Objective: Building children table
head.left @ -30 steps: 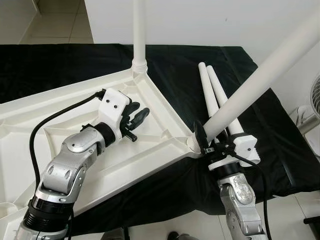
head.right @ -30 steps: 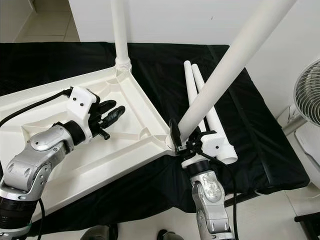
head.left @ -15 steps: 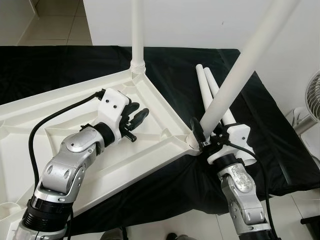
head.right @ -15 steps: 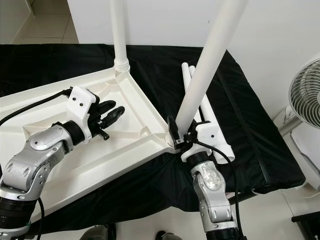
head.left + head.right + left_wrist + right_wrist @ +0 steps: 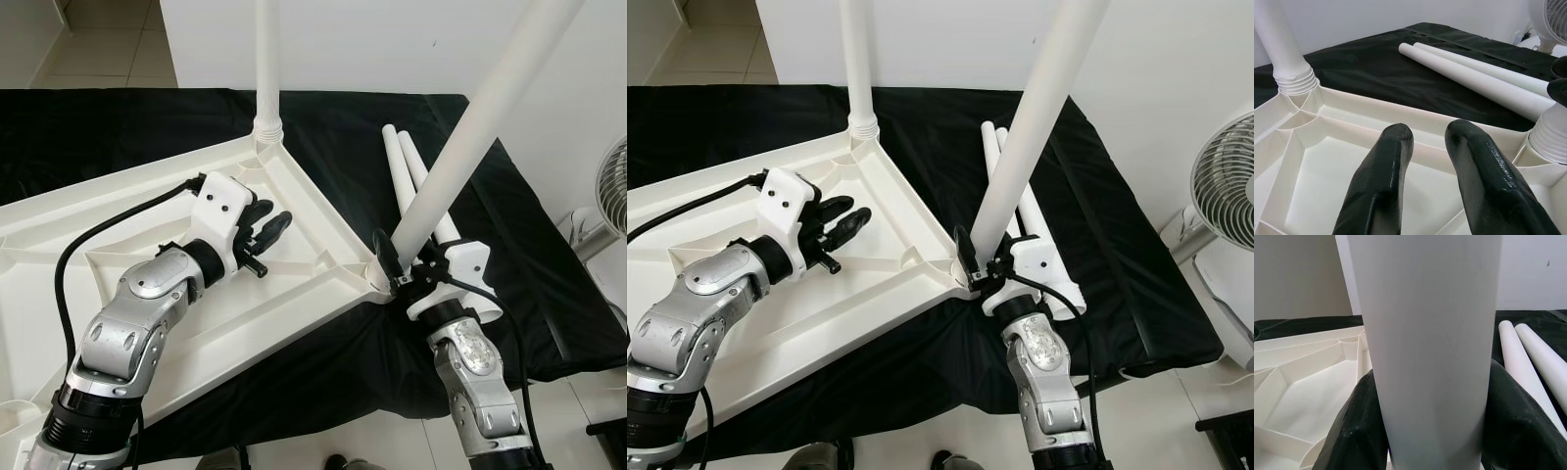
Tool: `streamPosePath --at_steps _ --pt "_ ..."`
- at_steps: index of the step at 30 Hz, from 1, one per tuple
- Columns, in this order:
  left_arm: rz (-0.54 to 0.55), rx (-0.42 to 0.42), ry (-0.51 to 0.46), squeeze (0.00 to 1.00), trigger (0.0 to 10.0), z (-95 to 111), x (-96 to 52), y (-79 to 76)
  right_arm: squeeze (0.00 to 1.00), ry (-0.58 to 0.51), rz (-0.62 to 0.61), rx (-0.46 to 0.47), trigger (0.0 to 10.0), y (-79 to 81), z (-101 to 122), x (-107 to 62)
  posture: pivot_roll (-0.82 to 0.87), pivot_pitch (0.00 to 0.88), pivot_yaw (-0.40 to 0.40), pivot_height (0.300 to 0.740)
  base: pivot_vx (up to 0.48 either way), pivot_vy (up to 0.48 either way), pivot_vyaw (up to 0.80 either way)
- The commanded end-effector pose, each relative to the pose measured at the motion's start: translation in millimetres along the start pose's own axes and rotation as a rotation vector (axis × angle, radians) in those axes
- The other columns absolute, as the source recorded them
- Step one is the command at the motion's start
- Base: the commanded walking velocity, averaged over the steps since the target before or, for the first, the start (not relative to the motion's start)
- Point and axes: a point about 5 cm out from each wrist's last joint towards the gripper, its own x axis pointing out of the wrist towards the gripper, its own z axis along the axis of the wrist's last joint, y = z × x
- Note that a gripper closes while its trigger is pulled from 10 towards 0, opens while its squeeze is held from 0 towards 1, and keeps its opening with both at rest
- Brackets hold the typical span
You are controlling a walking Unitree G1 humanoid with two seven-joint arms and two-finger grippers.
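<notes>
A: Tabletop (image 5: 147,255) status?

B: Lying underside up on the black cloth (image 5: 490,284). One white leg (image 5: 265,59) stands upright in the far corner socket. A second leg (image 5: 470,137) is at the near right corner socket, tilted to the robot's right.

A: Right gripper (image 5: 397,274)?

B: Clamped on that tilted leg just above the socket. In the right wrist view the leg (image 5: 1430,347) sits between the black fingers (image 5: 1359,426), touching both.

A: Left gripper (image 5: 266,235)?

B: Over the ribbed underside, holding nothing. In the left wrist view the fingers (image 5: 1383,181) stand slightly apart, with the upright leg's threaded base (image 5: 1295,78) beyond them.

A: Spares?

B: Two loose legs (image 5: 407,176) lie side by side on the cloth, just beyond the right gripper. A fan (image 5: 1225,186) stands further right, off the cloth.
</notes>
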Motion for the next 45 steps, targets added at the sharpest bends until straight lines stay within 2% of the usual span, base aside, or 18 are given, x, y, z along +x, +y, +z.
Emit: streamPosePath --at_steps 1,6,18,34,45 --pt "-0.014 0.002 -0.001 0.00 10.0 2 -0.7 -1.2 0.00 0.342 -0.117 0.030 10.0 -11.0 -57 -27.4 0.12 0.209 -0.001 0.740 0.000 0.000 0.00" --pt "-0.017 0.002 -0.002 0.00 10.0 2 -0.5 -1.7 0.00 0.299 -0.222 0.026 10.0 0.0 -52 -21.4 0.12 0.210 0.001 0.740 0.000 0.000 0.00" --pt "-0.019 0.001 -0.003 0.00 10.0 3 -0.4 -1.9 0.00 0.278 -0.322 0.016 10.0 3.4 -49 -16.7 0.12 0.210 0.000 0.740 0.000 0.000 0.00" --pt "-0.039 -0.012 -0.014 0.00 10.0 2 7.0 -7.3 0.00 0.252 -0.419 -0.025 10.0 -2.7 -43 -19.6 0.08 0.205 0.008 0.740 0.000 0.000 0.00" --pt "-0.083 -0.015 -0.034 0.00 10.0 4 17.3 -8.9 0.00 0.240 -0.613 -0.077 10.0 -18.7 -39 -29.9 0.03 0.190 0.032 0.740 0.000 0.000 0.00"
